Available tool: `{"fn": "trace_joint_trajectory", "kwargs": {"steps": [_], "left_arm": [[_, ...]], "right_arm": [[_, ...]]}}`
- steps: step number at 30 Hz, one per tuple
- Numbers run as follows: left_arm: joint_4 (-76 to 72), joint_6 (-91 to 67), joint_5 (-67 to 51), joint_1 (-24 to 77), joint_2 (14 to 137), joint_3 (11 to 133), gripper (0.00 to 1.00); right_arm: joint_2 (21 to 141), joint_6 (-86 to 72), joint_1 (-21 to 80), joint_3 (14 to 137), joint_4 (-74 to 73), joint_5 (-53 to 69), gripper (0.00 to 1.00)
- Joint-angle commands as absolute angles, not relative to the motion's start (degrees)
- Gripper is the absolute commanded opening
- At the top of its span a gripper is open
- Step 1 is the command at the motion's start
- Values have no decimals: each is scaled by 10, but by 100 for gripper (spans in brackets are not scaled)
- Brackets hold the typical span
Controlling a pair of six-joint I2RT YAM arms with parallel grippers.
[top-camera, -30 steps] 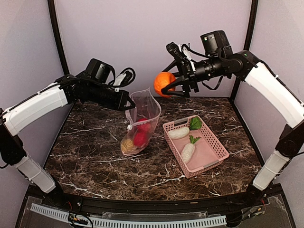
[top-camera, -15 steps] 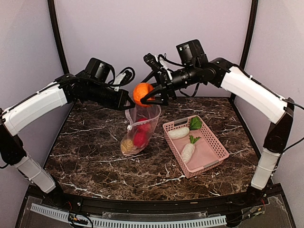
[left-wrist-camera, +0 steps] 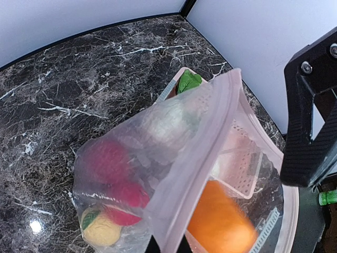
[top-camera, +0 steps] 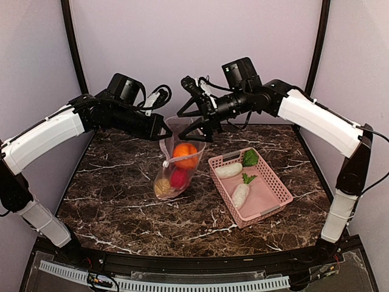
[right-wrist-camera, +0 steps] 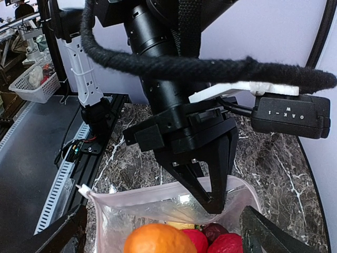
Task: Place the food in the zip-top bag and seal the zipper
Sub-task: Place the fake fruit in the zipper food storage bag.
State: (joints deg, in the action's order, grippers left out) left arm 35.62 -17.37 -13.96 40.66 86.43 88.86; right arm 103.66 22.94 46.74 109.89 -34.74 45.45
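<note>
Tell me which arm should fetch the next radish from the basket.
Right. The right jaws stand open and empty over the zip-top bag, with the pink basket on its side; the left jaws pinch the bag's mouth edge.

A dark, white-veined marble table (top-camera: 121,207) carries a clear zip-top bag (top-camera: 176,167), its lower end resting left of centre, and a pink mesh basket (top-camera: 264,194) set at an angle close to its right.
</note>
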Motion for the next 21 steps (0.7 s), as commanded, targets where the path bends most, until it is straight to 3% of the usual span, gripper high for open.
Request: {"fn": "trace_joint_trajectory", "kwargs": {"steps": [1,7,11,15,21], "left_arm": [[350,-176,-141,407,842,881,1],[351,-176,-142,407,840,876,1],[352,-173,-140,407,836,875,1],[351,-173,-139,407,839,875,1],[346,-179,-149,407,845,879,1]], "right_arm": [[1034,223,470,1094,-331,466,99],[1005,256,470,1088,-367,458,99],[985,358,472,1088,-460,455,98],[975,460,495,1085,-542,384,89],[968,499,548,1066,-544,243,78]]}}
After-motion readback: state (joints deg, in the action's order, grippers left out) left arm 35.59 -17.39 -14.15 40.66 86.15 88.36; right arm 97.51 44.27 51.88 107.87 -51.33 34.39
